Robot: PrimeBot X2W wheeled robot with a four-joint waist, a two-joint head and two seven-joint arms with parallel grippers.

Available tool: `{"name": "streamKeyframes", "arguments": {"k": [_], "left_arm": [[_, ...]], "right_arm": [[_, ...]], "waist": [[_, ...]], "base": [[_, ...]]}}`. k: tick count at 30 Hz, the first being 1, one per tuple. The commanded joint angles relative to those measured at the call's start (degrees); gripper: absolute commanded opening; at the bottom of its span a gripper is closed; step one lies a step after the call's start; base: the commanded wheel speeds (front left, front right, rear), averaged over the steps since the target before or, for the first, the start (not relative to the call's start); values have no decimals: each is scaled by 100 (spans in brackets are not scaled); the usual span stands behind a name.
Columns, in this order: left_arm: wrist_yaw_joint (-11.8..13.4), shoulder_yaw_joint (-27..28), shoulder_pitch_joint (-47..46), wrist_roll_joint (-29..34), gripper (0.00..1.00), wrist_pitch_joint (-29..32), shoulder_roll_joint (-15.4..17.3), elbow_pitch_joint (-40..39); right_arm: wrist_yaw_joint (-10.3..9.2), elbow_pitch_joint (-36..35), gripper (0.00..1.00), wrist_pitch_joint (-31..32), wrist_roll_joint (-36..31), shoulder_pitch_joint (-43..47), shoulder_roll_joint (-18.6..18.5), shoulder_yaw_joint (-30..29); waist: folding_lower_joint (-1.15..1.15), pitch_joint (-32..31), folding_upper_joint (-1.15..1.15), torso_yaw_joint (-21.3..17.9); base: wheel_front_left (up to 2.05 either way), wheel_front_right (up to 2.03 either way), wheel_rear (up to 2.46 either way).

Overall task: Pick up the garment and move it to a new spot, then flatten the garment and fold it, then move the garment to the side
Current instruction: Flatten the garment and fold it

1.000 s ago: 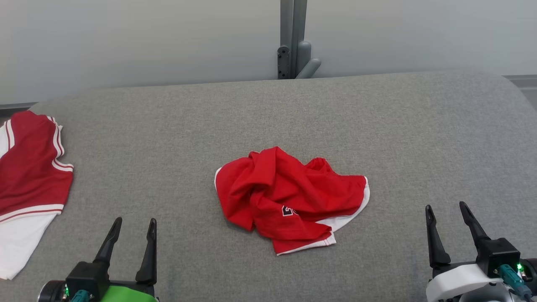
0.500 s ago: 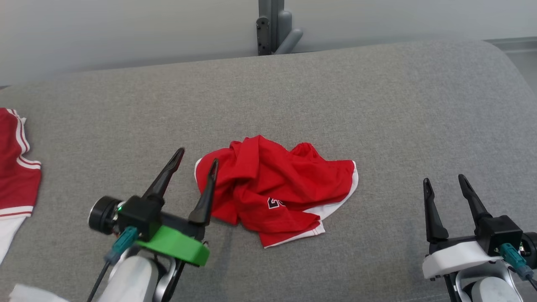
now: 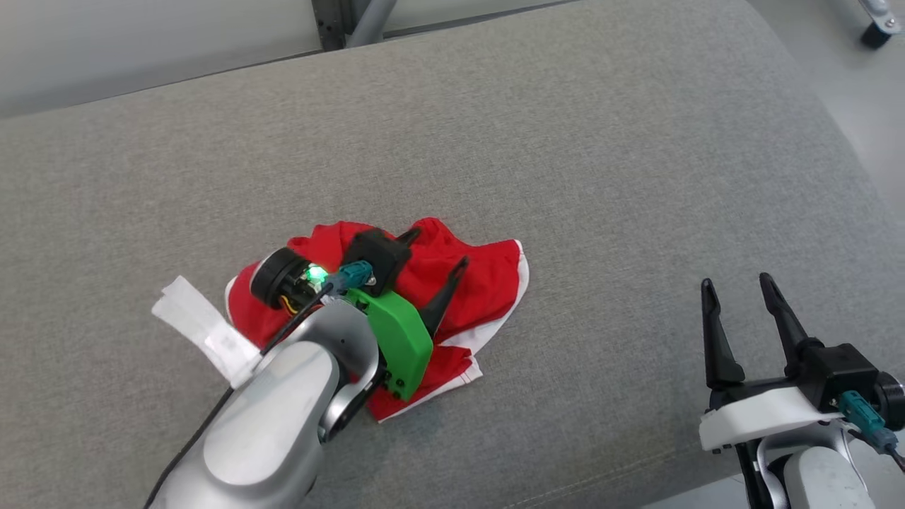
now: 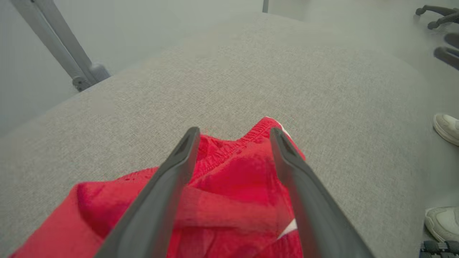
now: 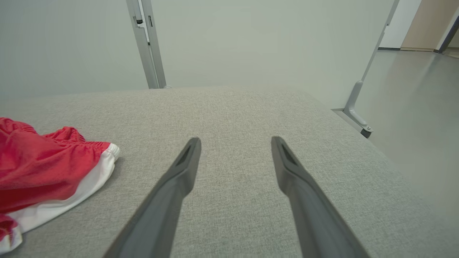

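The garment [image 3: 488,279] is a bright red piece of sportswear with a white trim [image 5: 89,182] running along its edge and a gathered, ribbed band [image 4: 247,138] at its far side. It is crumpled into a loose, low heap, with the cloth folded over itself in several soft ridges, neither flattened nor folded. It lies on the grey fabric surface [image 3: 636,177], left of the middle in the head view and nearer the front edge than the back, its white-trimmed edge spread flat towards the right
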Motion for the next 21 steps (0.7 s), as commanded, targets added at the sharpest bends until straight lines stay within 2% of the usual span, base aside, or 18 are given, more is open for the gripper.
{"name": "streamKeyframes", "arguments": {"k": [1, 5, 17, 18, 19, 21], "left_arm": [[10, -22, -229, -83, 100, 100, -3, 157], [9, -192, -660, -286, 100, 403, -151, 813], [9, -955, -1192, -560, 100, 712, 28, 1970], [9, -1056, -1157, -624, 60, 820, 36, 2048], [9, -1178, -1141, -658, 0, 903, 63, 2091], [8, -1378, -1146, -691, 0, 950, 140, 2136]], "right_arm": [[-4, -2, 100, -20, 48, -109, -3, 60], [-4, 1, 100, -20, 200, -182, -4, 158], [-4, 114, 100, -20, 517, -139, -4, 412], [-4, 121, 100, -20, 535, -140, -4, 425], [-4, 127, 100, -20, 544, -137, -4, 434], [-4, 143, 100, -20, 568, -120, -4, 435]], "waist": [[0, 281, 5, -414], [0, 449, 5, -662], [0, 510, 5, -997], [0, 496, 5, -1011], [0, 482, 5, -1022], [0, 455, 5, -1026]], "base": [[0, 0, 0], [0, 0, 0], [0, 0, 0], [0, 0, 0], [0, 0, 0], [0, 0, 0]]}}
